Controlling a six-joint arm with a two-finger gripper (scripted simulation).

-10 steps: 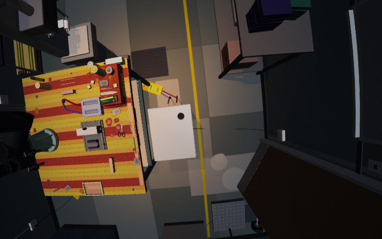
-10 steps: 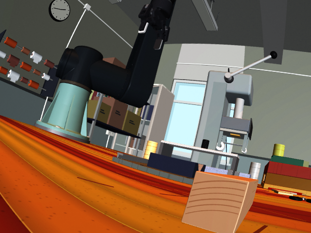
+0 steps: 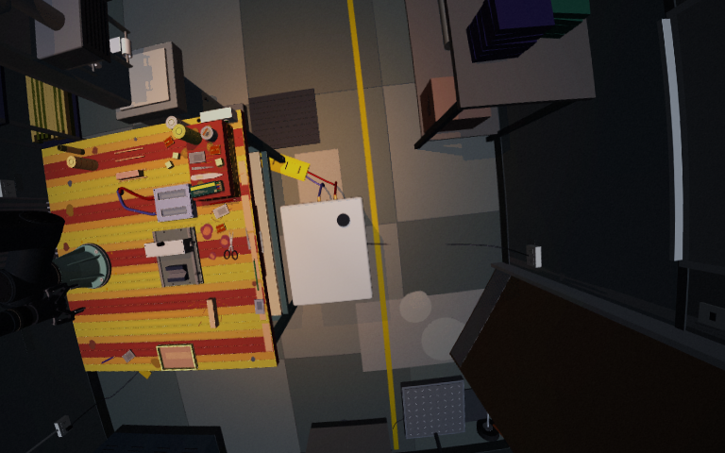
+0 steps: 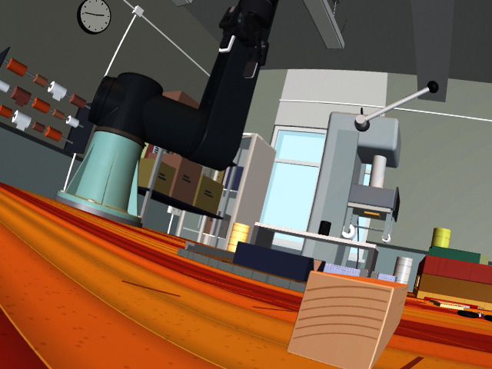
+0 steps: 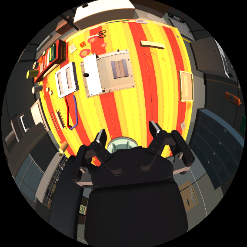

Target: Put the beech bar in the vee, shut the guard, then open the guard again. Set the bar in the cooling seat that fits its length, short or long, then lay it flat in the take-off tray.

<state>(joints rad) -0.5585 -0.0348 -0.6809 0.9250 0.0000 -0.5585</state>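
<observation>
The beech bar (image 3: 212, 312) (image 5: 152, 44) lies flat on the striped bench, apart from the fixtures; the second side camera sees its grained end (image 4: 345, 319) close up. The grey plate fixture with the vee (image 3: 179, 262) (image 5: 118, 69) sits mid-bench, its white guard (image 3: 164, 248) (image 5: 91, 76) slid to one side. A pale block with two cooling seats (image 3: 172, 203) (image 5: 66, 79) sits beside it. The take-off tray (image 3: 176, 357) (image 5: 186, 86) is at the bench's right edge in the wrist view. My gripper (image 5: 128, 133) hangs open and empty, high over the bench near the arm's base.
A red tray of small parts (image 3: 206, 160) fills one bench corner, with scissors (image 3: 230, 250), spools and a red-blue cable (image 3: 131, 200) nearby. A white cabinet (image 3: 326, 251) stands off the bench edge. A press machine (image 4: 365, 178) rises behind.
</observation>
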